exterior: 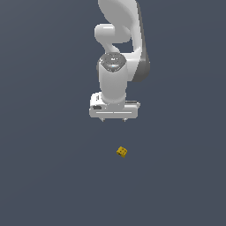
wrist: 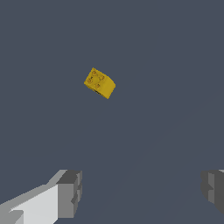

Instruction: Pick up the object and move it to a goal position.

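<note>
The object, a tiny yellow-orange cube (exterior: 122, 152) with small dark dots on its faces, lies on the dark grey floor, in front of and slightly to the exterior view's right of the white arm. It also shows in the wrist view (wrist: 99, 83), tilted, apart from the fingers. My gripper (exterior: 114, 119) hangs above the floor, clear of the cube, with its two short fingertips spread wide. In the wrist view the gripper (wrist: 142, 192) is open and empty, its grey pads (wrist: 70, 192) far apart.
The plain dark grey floor (exterior: 44, 176) fills both views. The white arm (exterior: 117, 53) rises behind the gripper. No other objects or goal marker show.
</note>
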### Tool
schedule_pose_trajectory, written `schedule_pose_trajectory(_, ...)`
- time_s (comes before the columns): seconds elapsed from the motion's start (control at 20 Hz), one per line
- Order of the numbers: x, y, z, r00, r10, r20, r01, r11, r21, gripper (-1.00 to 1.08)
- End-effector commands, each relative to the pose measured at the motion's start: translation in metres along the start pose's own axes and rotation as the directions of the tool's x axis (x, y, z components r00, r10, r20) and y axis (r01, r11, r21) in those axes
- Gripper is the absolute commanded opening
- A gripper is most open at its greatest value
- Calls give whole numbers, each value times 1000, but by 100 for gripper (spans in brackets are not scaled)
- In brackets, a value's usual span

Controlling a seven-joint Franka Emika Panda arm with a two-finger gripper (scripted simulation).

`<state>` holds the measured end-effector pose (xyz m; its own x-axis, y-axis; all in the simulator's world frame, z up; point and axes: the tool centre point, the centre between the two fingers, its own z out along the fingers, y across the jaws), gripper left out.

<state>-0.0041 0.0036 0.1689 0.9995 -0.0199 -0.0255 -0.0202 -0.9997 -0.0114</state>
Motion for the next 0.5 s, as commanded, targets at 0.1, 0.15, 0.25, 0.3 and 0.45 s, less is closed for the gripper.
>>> schedule_pose_trajectory(0.1,0,-1,0,1000,-3,-1,3,1000,-2,100)
schedule_pose_trajectory(0.15,1,-2,0,1000,-6,-2,6,1000,-5,100)
schedule_pose_trajectory(0.25,2,-6,0,1000,-16,-5,16,1000,-13,100)
schedule_pose_trajectory(0.3,3,-8,-1,1000,-22,-6,22,1000,-18,100)
schedule_pose_trajectory(0.45,4,-12,-1,999,-30,-10,30,999,-27,100)
